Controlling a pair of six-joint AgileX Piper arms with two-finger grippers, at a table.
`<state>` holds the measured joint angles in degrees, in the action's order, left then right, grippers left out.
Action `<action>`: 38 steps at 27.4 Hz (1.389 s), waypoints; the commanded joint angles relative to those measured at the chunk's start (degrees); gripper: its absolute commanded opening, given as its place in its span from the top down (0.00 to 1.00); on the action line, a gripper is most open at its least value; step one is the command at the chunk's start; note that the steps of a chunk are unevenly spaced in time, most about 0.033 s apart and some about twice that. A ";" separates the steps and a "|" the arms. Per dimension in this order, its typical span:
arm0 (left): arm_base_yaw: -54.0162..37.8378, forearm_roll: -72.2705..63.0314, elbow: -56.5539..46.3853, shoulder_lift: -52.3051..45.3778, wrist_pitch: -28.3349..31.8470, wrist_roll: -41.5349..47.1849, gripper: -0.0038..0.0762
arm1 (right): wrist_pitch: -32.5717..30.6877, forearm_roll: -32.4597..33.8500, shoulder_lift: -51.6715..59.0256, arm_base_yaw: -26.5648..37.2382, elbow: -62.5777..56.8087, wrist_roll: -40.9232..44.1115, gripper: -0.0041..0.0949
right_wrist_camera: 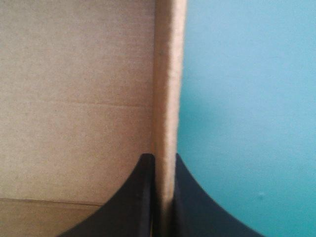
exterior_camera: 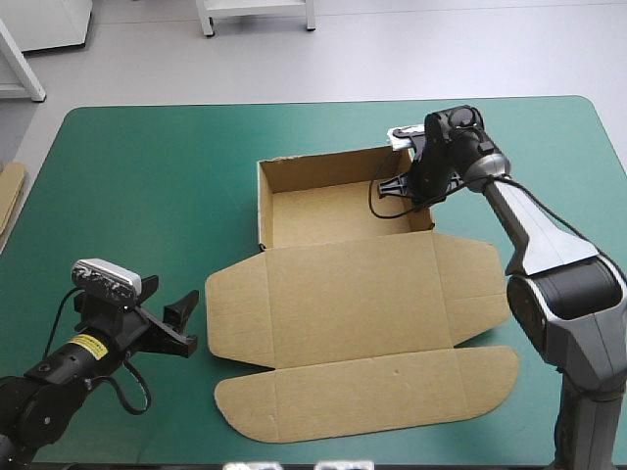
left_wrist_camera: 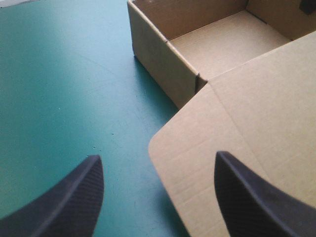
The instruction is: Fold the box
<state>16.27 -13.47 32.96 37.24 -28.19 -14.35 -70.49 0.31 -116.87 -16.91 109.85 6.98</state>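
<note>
The brown box is lying near the middle of the table's teal-green cover as an open tray, with its walls standing on the far side and its lid spreading flat toward the near edge, flaps out. The right gripper is reaching down onto the tray's right wall. Its black fingers are pinching that wall, one inside the tray and the other outside, above the cover. The left gripper is held up above the cover near the table's front left, just beside the lid's left flap, with its fingers standing wide apart and gripping nothing. A strip of more brown board is showing at the table's left edge.
</note>
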 commanded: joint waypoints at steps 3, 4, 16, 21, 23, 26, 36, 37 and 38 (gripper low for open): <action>0.07 -0.71 1.59 -0.12 3.46 0.25 0.38 | -0.91 2.96 3.11 10.76 1.62 -3.15 0.97; 0.07 -0.71 1.59 -0.12 3.46 0.17 0.38 | -0.91 2.06 3.11 13.39 1.62 -3.72 0.97; 0.07 -0.33 1.59 -0.12 3.46 0.17 0.38 | -0.91 2.19 3.11 31.95 1.62 -5.43 0.97; 0.07 -0.33 1.59 -0.12 3.46 0.17 0.38 | -0.91 2.13 3.11 39.52 1.62 -5.43 0.97; 0.07 -0.33 1.59 -0.12 3.46 0.17 0.38 | -0.91 2.13 3.11 42.20 1.73 -5.43 0.97; 0.07 -0.33 1.59 -0.12 3.33 0.17 0.38 | -0.53 1.54 3.11 45.97 1.73 -5.43 0.97; 0.07 -0.33 1.59 -0.12 3.20 0.17 0.38 | 0.32 2.15 0.53 51.51 1.61 -5.41 0.97; 0.07 -0.33 1.59 -0.12 2.95 0.17 0.38 | 0.32 1.94 -0.18 51.63 1.54 -5.41 0.97; 0.07 -0.54 1.59 -0.12 2.68 0.17 0.38 | 0.32 1.81 -0.42 51.63 1.54 -5.41 0.97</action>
<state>16.27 -13.28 32.96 37.24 -28.37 -14.35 -71.12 0.35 -118.89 34.00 109.99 1.83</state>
